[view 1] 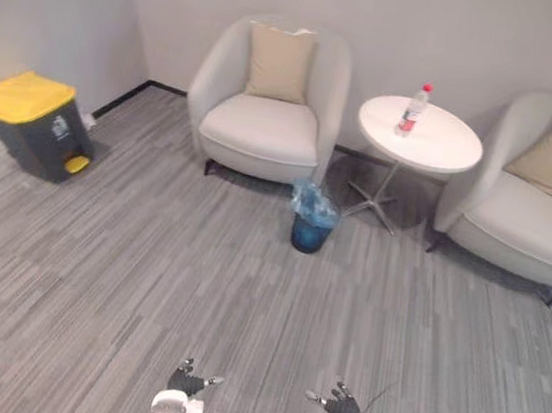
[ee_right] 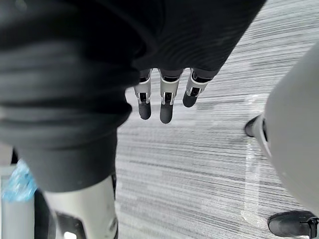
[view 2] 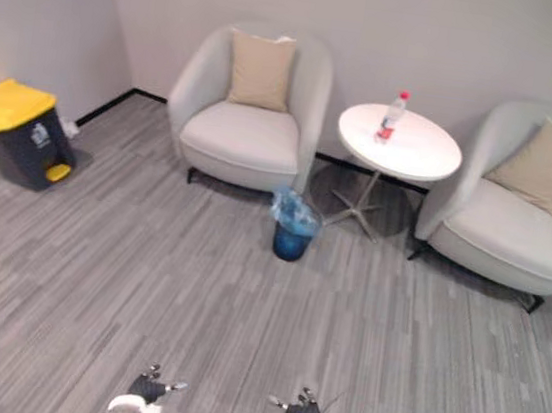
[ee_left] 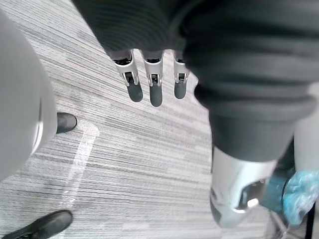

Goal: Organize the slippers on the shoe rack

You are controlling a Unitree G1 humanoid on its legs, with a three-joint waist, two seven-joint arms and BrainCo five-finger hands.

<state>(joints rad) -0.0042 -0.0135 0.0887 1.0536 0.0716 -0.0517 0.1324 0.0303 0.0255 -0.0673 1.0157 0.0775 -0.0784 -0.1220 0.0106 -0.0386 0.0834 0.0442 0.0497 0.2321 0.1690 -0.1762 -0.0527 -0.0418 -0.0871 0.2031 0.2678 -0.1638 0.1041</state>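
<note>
- Yellow-lidded bin (view 1: 35,121) stands on the carpet (view 1: 146,281) near the wall.
- Our left hand (view 1: 186,381) hangs low, fingers straight, holding nothing.
- Our right hand (view 1: 342,406) hangs likewise, fingers straight, empty.
- Where the slippers lie, we cannot tell.

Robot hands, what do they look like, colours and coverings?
Both match: the left hand and right hand have slim silver fingers with rounded dark tips, and a dark ribbed cover over the back and wrist. The arms are silver-grey.
</note>
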